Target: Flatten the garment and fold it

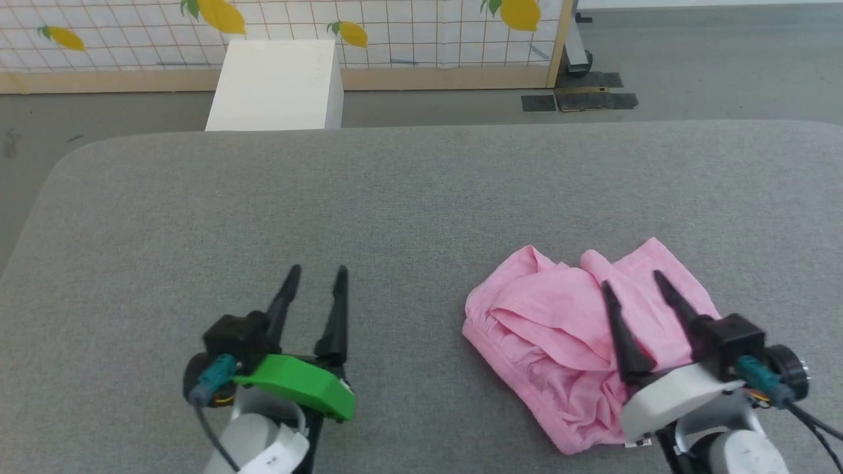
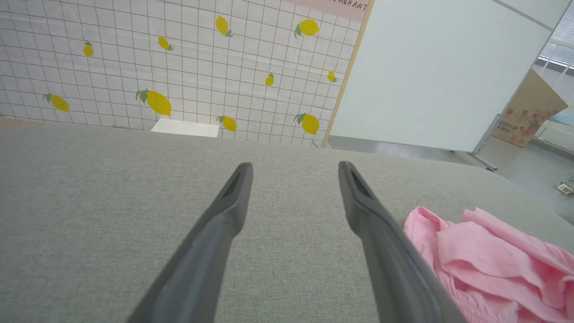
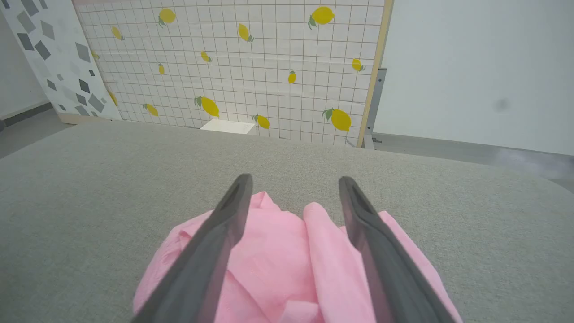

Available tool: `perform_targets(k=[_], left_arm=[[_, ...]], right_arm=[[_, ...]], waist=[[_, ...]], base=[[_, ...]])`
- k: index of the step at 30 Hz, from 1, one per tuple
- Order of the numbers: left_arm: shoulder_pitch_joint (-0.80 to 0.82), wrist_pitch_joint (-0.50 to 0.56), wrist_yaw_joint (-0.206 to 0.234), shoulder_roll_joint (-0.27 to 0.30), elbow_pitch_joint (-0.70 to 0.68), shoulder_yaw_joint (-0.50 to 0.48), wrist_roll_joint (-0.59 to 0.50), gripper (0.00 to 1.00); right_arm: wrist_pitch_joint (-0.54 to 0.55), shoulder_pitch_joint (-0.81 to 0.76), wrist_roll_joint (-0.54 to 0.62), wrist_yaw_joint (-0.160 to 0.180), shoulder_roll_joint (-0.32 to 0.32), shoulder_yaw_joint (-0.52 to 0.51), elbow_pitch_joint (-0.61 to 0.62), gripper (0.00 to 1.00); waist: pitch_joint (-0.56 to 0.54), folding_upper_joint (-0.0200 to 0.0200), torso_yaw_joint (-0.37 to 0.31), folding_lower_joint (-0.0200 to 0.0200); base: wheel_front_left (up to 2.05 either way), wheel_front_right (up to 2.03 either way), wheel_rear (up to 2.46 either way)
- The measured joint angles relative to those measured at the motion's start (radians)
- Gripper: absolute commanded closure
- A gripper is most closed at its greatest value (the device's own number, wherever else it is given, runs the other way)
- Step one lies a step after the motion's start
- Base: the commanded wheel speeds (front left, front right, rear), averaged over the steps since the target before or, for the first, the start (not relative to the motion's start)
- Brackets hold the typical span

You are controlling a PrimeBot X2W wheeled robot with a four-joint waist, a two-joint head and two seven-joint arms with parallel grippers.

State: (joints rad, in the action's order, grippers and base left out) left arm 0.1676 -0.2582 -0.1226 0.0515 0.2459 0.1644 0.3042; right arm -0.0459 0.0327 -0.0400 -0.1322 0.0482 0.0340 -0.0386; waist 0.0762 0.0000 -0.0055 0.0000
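- One garment: pink, bunched in a single crumpled heap on the near right part of the grey cloth-covered table
- Two grippers, two dark fingers each
- Left gripper: fingers spread, nothing between them, over the table surface, well apart from the garment and to its left
- Right gripper: fingers spread, nothing pinched, over the near right part of the heap; contact with the cloth cannot be told
- One white box on the floor beyond the table's far edge, before a gridded partition showing four lemon prints in the head view
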Motion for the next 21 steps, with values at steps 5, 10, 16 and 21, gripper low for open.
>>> perform_targets(k=[5, 10, 16, 21], left_arm=[[0.058, 0.000, 0.000, 0.000, 0.119, 0.171, 0.057, 0.00], [0.181, 0.050, 0.006, -0.003, 0.252, 0.335, 0.153, 0.00], [0.301, 0.193, 0.050, -0.003, 0.368, 0.466, 0.283, 0.00], [0.375, 0.379, 0.098, -0.004, 0.445, 0.549, 0.378, 0.00]], right_arm=[[-0.007, 0.000, -0.009, 0.000, 0.001, 0.028, -0.005, 0.00], [-0.009, 0.003, -0.016, 0.000, 0.002, 0.021, -0.005, 0.00], [-0.026, 0.013, -0.028, 0.000, 0.001, 0.018, -0.012, 0.00], [-0.040, 0.021, -0.040, 0.000, 0.002, 0.012, -0.024, 0.00]], waist=[[0.008, 0.0000, -0.008, 0.0000], [0.026, 0.0000, -0.025, 0.0000], [0.051, 0.0000, -0.066, 0.0000], [0.079, 0.0001, -0.096, 0.0000]], base=[[0.00, 0.00, 0.00], [0.00, 0.00, 0.00], [0.00, 0.00, 0.00], [0.00, 0.00, 0.00]])
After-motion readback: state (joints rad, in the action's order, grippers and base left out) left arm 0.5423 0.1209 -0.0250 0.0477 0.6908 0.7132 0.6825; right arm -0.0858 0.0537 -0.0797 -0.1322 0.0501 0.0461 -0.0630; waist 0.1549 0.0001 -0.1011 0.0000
